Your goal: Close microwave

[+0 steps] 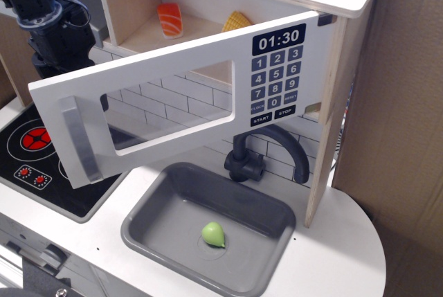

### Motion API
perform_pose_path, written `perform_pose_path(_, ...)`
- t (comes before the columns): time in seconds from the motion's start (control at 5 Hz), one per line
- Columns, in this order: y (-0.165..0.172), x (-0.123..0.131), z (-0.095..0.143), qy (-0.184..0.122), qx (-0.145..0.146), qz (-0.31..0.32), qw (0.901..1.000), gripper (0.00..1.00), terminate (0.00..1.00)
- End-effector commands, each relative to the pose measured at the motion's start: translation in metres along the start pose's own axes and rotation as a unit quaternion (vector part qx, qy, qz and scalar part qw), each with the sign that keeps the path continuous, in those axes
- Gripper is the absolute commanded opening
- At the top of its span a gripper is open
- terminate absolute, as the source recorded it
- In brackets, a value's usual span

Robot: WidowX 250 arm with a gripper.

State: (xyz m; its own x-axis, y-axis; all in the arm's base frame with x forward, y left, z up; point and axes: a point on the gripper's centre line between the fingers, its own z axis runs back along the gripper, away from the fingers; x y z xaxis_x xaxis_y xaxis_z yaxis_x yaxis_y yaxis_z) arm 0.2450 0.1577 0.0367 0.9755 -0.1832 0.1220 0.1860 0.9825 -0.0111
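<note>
The microwave (346, 41) is a wooden box with its wide white door (208, 82) swung open toward the front left. The door has a clear window (166, 113), a grey bar handle (79, 141) at its free left end and a navy keypad (277, 79) with clock digits 01:30 near the hinge. My black arm (48, 20) is at the top left, behind the door's free end. Its fingers are hidden behind the door's upper edge, so I cannot see how they stand or whether they touch the door.
Inside the microwave lie an orange salmon piece (170, 20) and a yellow food piece (237, 21). Below are a grey sink (166, 193) holding a green toy (213, 234), a dark faucet (266, 155), and a black hob (34, 165) at left. Cardboard (405, 103) stands at right.
</note>
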Motion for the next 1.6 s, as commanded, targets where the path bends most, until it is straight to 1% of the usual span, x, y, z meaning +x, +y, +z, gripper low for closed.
perform_pose_path(0.0,0.000,0.000,0.000,0.000,0.000,0.000,1.0000,1.00,0.00)
perform_pose_path(0.2,-0.008,0.015,0.041,0.004,-0.002,0.002,1.0000,1.00,0.00)
perform_pose_path(0.4,-0.016,0.021,0.066,0.003,0.005,0.004,1.0000,1.00,0.00)
perform_pose_path(0.6,-0.031,0.028,0.096,0.003,-0.021,0.020,0.9996,1.00,0.00)
perform_pose_path(0.8,-0.051,0.036,0.116,0.009,-0.040,0.026,0.9988,1.00,0.00)
perform_pose_path(1.0,-0.065,0.040,0.130,0.007,-0.040,0.040,0.9984,1.00,0.00)
perform_pose_path(1.2,-0.085,0.041,0.128,-0.004,-0.044,0.060,0.9972,1.00,0.00)
perform_pose_path(1.4,-0.095,0.044,0.123,-0.014,-0.042,0.058,0.9973,1.00,0.00)
